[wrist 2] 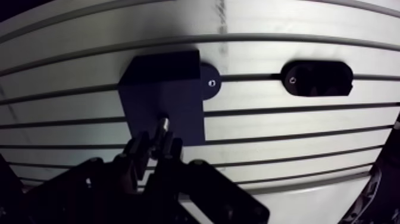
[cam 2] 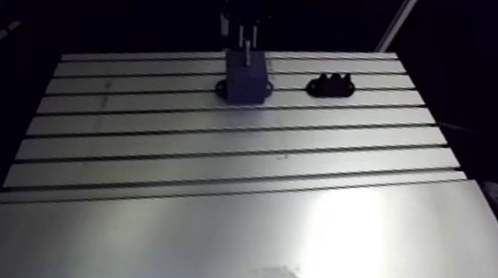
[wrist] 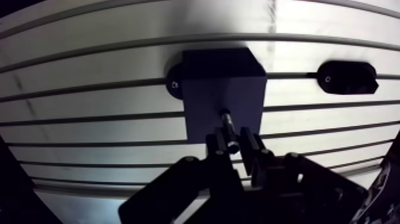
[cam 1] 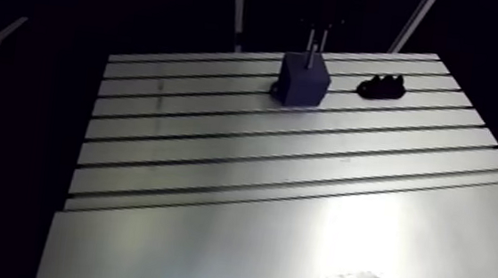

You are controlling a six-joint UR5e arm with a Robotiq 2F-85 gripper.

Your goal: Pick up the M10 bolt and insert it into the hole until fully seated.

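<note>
Slotted table, bolt standing in the dark block, fingers open

Aluminium table (cam 1: pixel 213 173) with long slots fills the arm view, and its nearer part is a smooth plate (cam 1: pixel 311 255) that catches a bright glare. Toward the far edge, about midway across the slotted rows, stands a dark block (cam 1: pixel 304 82), upright, its sides roughly in line with the slots. In the wrist view a round foot tab (wrist: pixel 174 83) sticks out from the block's base and lies flat on the table.

From above, the gripper (wrist: pixel 234 144) reaches down over the block. Its two fingers are open on either side of the M10 bolt (wrist: pixel 228 126), near one end, and the rest of the shank points ahead of the fingers toward the block's top face. The far end of the bolt sits in the middle of that face. How far the tip has gone into the block cannot be told.

Further right, well apart from the block, a black holder (cam 1: pixel 381 87) of oblong shape lies flat on the table across one of the slots, nothing touching it
</note>
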